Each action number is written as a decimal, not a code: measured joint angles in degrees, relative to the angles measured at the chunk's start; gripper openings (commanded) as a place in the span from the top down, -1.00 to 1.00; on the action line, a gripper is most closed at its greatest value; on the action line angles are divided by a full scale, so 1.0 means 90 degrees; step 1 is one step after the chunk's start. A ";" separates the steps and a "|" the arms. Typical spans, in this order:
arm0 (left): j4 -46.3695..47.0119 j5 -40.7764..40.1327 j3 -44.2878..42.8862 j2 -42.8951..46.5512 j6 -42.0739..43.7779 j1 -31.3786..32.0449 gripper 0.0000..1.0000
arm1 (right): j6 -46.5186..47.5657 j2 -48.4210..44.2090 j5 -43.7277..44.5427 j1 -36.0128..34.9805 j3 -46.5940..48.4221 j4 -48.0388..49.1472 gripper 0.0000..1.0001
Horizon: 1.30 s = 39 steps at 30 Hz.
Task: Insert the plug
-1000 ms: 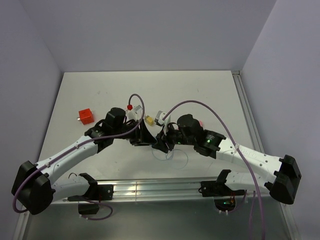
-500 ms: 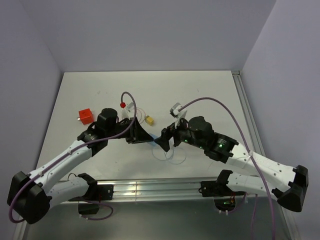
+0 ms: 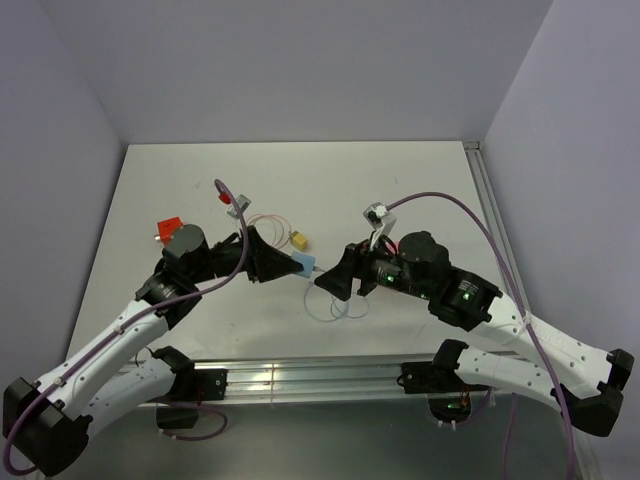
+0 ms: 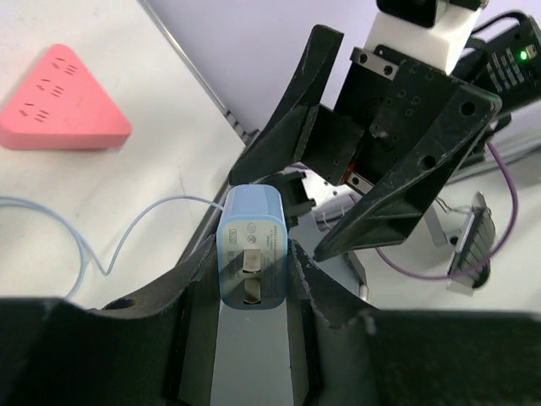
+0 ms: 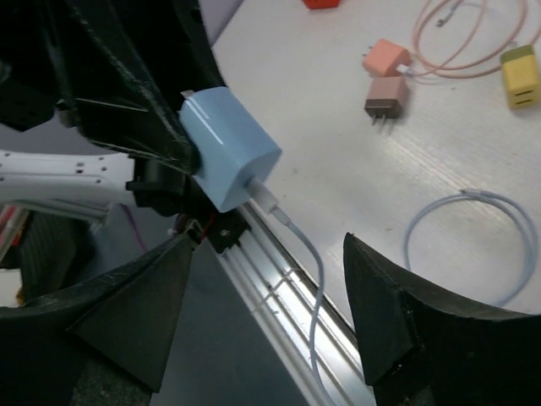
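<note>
A light-blue plug (image 4: pixel 252 258) with two metal prongs sits between the fingers of my left gripper (image 4: pixel 252 272), which is shut on it, prongs facing the wrist camera. In the top view the plug (image 3: pixel 304 265) hangs above the table's middle at the tip of the left gripper (image 3: pixel 290 266). Its pale cable (image 5: pixel 308 254) trails down to loops on the table (image 3: pixel 340 305). My right gripper (image 3: pixel 330 283) faces the plug from the right, open and holding nothing, a short gap away. A pink triangular socket (image 4: pixel 63 101) lies on the table; in the top view it is hidden.
A red cube (image 3: pixel 168 227) lies at the left and a yellow plug (image 3: pixel 298 240) with a pink cable behind the grippers. Two pinkish plugs (image 5: pixel 387 76) lie close together. An aluminium rail (image 3: pixel 300 378) runs along the near edge.
The right gripper has opened and drawn back to the right, away from the plug. The left arm has risen and turned its wrist, keeping the plug in its grip.
</note>
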<state>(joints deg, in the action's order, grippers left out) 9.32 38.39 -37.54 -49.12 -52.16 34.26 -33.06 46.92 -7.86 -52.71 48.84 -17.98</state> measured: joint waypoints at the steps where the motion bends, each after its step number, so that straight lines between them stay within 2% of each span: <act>1: 0.0075 0.0134 -0.0024 -0.0068 0.0000 0.0000 0.99 | -0.0017 -0.0027 -0.0141 0.0007 0.0007 0.0039 -0.49; 4: 0.0168 0.0442 -0.0121 -0.0299 0.0012 0.0000 0.99 | 0.0032 -0.0034 -0.0522 0.0039 0.0092 0.0119 -0.31; 9: 0.0177 0.0690 -0.0185 -0.0316 0.0063 0.0000 0.99 | 0.0287 -0.0029 -0.1076 0.0087 0.0114 0.0342 -0.32; 10: 0.0187 0.0731 -0.0204 -0.0313 0.0044 0.0000 0.99 | 0.0350 -0.0029 -0.1149 0.0090 0.0109 0.0408 -0.36; 11: 0.0199 0.0755 -0.0223 -0.0316 -0.0010 0.0000 0.99 | 0.0461 -0.0029 -0.1217 0.0097 0.0104 0.0478 -0.55; 13: 0.0197 0.0763 -0.0279 -0.0369 -0.0250 0.0000 0.99 | 0.0663 -0.0044 -0.1260 0.0100 0.0056 0.0644 -0.65; 15: 0.0202 0.0784 -0.0391 -0.0512 -0.0597 0.0000 0.99 | 0.0984 -0.0100 -0.1224 0.0100 -0.0070 0.0818 -0.71; 20: 0.0724 0.0971 -0.0304 -0.0942 -0.2028 -0.0007 0.99 | 0.1768 -0.0381 -0.1056 0.0100 -0.0559 0.1311 -0.65; 28: 0.1710 0.0736 0.0427 -0.0561 -0.4488 -0.0007 0.99 | 0.2603 -0.0933 -0.1030 0.0100 -0.1328 0.2579 -0.47; 36: 0.2329 -0.0056 0.0877 -0.0024 -0.6181 -0.0007 0.99 | 0.2841 -0.0498 -0.1032 0.0100 -0.1477 0.4131 -0.43; 39: 0.2472 -0.0143 0.0920 -0.0061 -0.6516 -0.0007 0.99 | 0.2909 -0.0192 -0.1049 0.0097 -0.1479 0.4580 -0.45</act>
<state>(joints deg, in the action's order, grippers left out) 31.57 37.10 -29.26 -49.67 -110.80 34.20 -6.87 45.19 -17.30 -51.83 35.53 23.24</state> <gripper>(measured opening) 0.361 0.719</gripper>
